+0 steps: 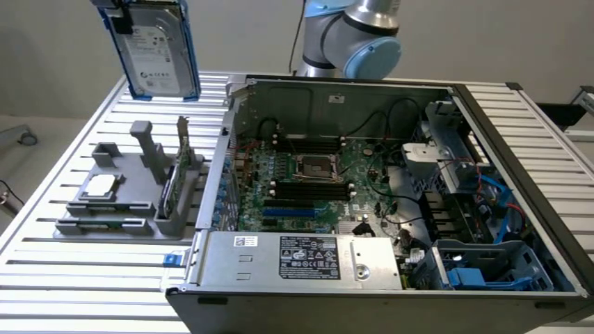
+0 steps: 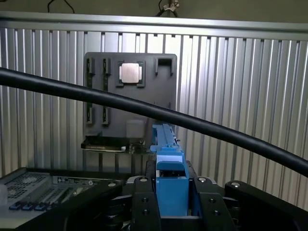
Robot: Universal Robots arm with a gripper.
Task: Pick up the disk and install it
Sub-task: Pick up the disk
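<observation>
Slatted metal table (image 1: 93, 278).
Open computer case (image 1: 371, 313), from the table's middle to its edge at the exterior view's right: motherboard (image 1: 307, 174), power supply (image 1: 307, 257), blue bay (image 1: 492, 271).
Grey holder (image 1: 102, 209), beside the case toward the opposite edge: silver chip (image 1: 104, 182) lying flat, green card (image 1: 186, 163) upright.
Black cable (image 2: 144, 108).

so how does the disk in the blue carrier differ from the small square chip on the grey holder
The silver-grey rectangular disk in a blue plastic carrier is clearly larger than the small square silver chip. The disk hangs upright, gripped by the tool; the chip lies flat in the grey plastic holder. The disk bears a white label; the chip's top is plain. Both are silvery metal.
</observation>
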